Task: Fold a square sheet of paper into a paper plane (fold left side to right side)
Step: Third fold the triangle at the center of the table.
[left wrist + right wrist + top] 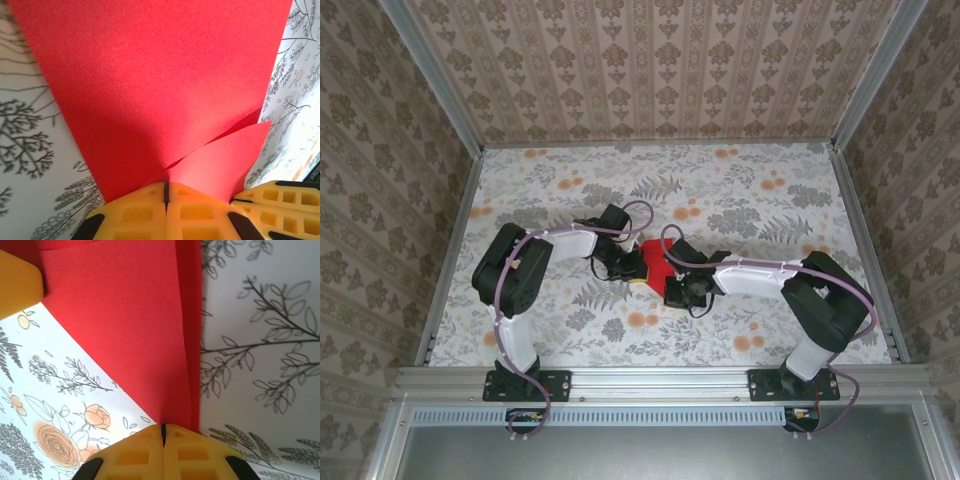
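The red square sheet of paper (pixel 655 260) sits mid-table between both grippers, folded into layers. In the left wrist view the sheet (pixel 160 85) spreads away from my left gripper (pixel 165 192), whose yellow fingers are shut on its near edge, with one layer lifting as a flap on the right. My right gripper (pixel 163 431) is shut on a pointed corner of the sheet (pixel 130 325), where stacked folded edges run along its right side. From above, the left gripper (pixel 638 276) and right gripper (pixel 669 286) nearly touch.
The flowered tabletop (pixel 740 200) is ringed by metal rails and patterned walls. The right gripper's yellow fingers (pixel 282 200) crowd the left wrist view's lower right; a left finger (pixel 17 285) shows at the right wrist view's upper left.
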You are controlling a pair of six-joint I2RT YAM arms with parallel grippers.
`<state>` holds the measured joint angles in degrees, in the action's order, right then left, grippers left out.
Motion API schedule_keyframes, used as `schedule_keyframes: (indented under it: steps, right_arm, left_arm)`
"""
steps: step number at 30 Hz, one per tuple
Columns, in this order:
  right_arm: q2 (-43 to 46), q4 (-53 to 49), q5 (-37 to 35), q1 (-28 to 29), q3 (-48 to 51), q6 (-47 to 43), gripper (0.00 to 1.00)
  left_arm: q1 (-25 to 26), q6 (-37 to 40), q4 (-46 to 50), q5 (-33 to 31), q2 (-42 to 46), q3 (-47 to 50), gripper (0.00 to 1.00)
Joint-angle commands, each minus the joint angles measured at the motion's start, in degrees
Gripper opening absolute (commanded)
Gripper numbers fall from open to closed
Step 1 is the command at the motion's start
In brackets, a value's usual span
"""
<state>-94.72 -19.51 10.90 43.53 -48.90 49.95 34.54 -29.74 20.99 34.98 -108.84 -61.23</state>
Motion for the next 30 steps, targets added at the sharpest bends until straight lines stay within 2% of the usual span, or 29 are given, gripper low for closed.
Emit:
schedule_keyframes:
  steps: [1, 9, 11, 17, 21, 30]
  right_arm:
    - [1.4, -7.3, -1.4, -0.6, 3.2, 1.3, 0.06]
    - [4.5, -8.0, -1.1, -1.2, 5.1, 1.1, 0.05]
    - [6.0, -7.6, -0.9, -1.2, 4.6, 0.5, 0.01]
    - [9.6, -5.9, 0.3, -1.4, 1.3, -1.7, 0.01]
    - [8.3, -2.5, 2.2, -1.4, 0.1, -2.3, 0.02]
    - [0.9, 0.2, 1.7, -1.9, -2.0, -2.8, 0.02]
  left_arm:
    - [0.2, 1.5, 3.1, -7.5, -4.1, 1.5, 0.06]
    - [0.3, 1.3, 2.9, -7.4, -4.1, 1.3, 0.06]
    - [0.3, 1.1, 2.8, -7.2, -4.0, 1.3, 0.06]
    - [0.6, 0.9, 2.7, -7.0, -4.1, 0.7, 0.06]
    - [0.7, 0.8, 2.7, -6.9, -4.0, 0.6, 0.06]
    - [0.8, 0.8, 2.8, -6.9, -3.8, 0.5, 0.06]
